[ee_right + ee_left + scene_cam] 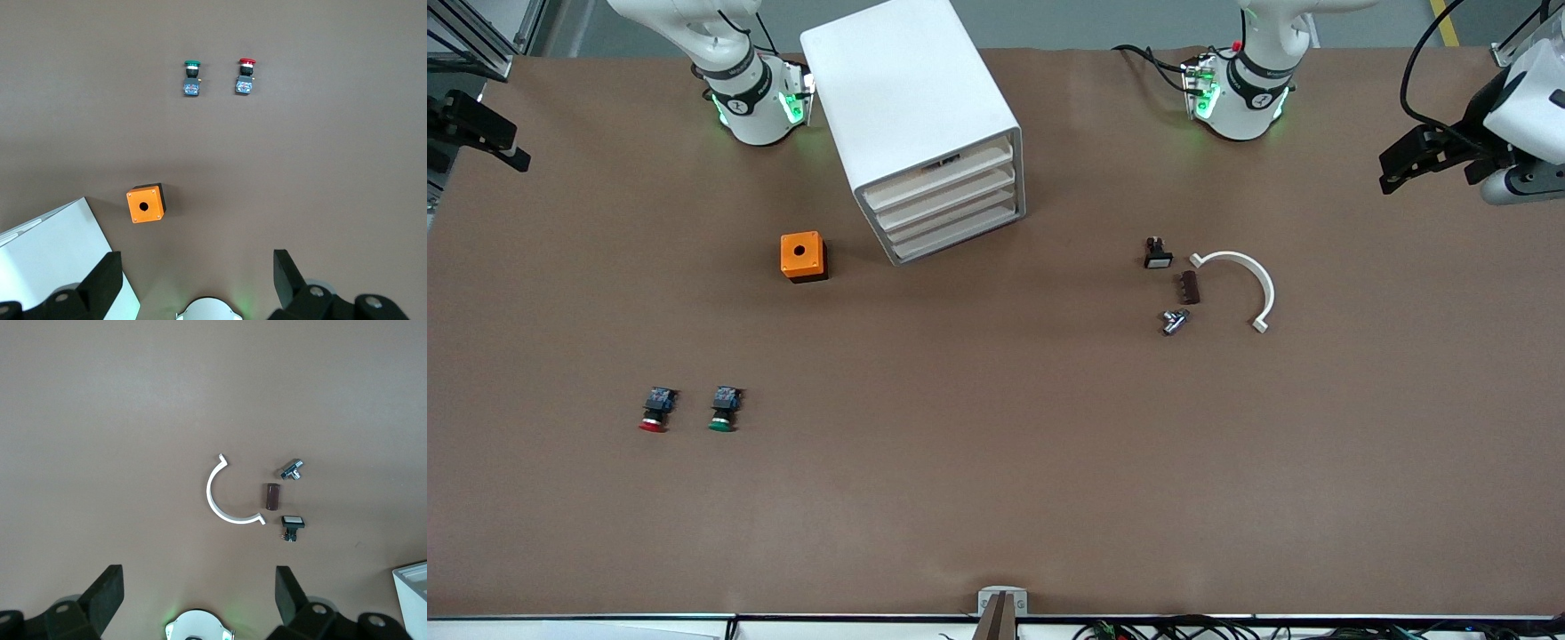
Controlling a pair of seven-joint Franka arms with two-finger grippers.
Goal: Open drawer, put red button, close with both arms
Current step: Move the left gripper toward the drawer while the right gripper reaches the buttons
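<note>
1. The right hand is waiting, fingers spread, above its end of the surface.
2. The red button is lying beside a green button.
3. The cabinet's drawer is sitting closed.
4. The left hand is hanging spread wide, empty.

Bright and even all over, lit from above. Only small soft shadows under the white cabinet and the orange box, plus green glow at the arm bases. Sharp in the middle, a bit dim at wrist-view corners.
</note>
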